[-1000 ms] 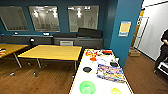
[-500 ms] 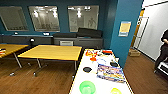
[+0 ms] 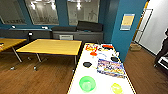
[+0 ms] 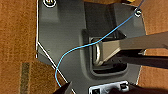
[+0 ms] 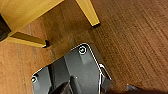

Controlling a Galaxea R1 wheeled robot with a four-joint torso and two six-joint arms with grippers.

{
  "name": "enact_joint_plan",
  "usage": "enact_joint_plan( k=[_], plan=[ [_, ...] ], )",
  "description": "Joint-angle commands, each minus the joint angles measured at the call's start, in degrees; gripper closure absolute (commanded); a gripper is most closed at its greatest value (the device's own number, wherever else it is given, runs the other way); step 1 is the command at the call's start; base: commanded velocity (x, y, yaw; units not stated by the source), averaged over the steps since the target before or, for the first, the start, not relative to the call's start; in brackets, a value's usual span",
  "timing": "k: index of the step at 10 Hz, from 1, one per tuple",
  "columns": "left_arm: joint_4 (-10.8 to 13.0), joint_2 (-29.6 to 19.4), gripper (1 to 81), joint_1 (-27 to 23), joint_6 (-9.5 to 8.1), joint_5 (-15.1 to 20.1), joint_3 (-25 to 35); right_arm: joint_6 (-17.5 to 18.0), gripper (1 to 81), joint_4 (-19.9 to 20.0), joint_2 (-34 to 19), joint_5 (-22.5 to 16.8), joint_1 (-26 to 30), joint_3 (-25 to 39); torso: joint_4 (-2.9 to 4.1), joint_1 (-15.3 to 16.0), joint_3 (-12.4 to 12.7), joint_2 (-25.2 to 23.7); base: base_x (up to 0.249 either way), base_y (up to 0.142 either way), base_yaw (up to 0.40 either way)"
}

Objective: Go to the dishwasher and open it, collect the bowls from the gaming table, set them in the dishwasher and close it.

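At the gaming table, bowls not yet collected

Head view: the gaming table [image 3: 103, 82] carries the green bowl [image 3: 87, 83] and the yellow-green bowl [image 3: 116, 88] at its near end. Wrist views: wooden floor [image 5: 130, 37], whether either claw is open or holding anything I cannot tell. Next calls for reaching the green bowl, I judge.

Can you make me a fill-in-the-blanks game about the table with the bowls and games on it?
1. The bright translucent green plastic bowl sits on the long table's ____ top.
2. The smaller bowl is yellow-____.
3. The colourful game board lies ____ from the robot than both bowls.
4. The floor is brown ____.

Missing words: white; green; farther; wood
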Motion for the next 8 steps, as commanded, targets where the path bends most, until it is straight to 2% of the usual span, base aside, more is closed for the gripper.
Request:
enact_joint_plan(
  k=[1,2,3,5,6,8],
  plan=[
    [-0.1,-0.3,1.0,-1.4,0.19,2.9,0.2,4.6,1.0,0.3,-17.6,13.0,-0.8,15.6,0.0,0.0,-7.6,0.0,0.0,0.0,0.0],
    [-0.1,-0.3,1.0,-1.4,0.19,2.9,0.2,4.6,1.0,0.3,-20.0,14.0,-0.2,17.9,0.0,0.0,-1.5,0.0,0.0,0.0,0.0],
    [-0.2,-0.2,1.0,-1.4,0.19,2.9,0.2,4.7,1.0,0.5,-22.4,14.7,1.5,20.3,0.0,0.0,-2.2,0.0,0.0,0.0,0.0],
    [-0.2,-0.2,1.0,-1.4,0.19,2.9,0.2,7.9,1.0,0.5,-24.8,14.7,6.5,21.5,0.0,0.0,-2.8,0.0,0.0,0.0,0.0],
    [-0.2,-0.1,1.0,-1.4,0.19,2.9,0.2,9.6,1.0,0.4,-25.3,14.1,9.7,21.4,0.0,0.0,-2.8,0.0,0.0,0.0,0.0],
    [-0.2,0.0,1.0,-1.5,0.19,2.9,0.2,10.5,1.0,0.8,-23.6,13.9,16.8,20.8,0.0,0.0,-2.8,0.0,0.0,0.0,0.0]
  ],
)
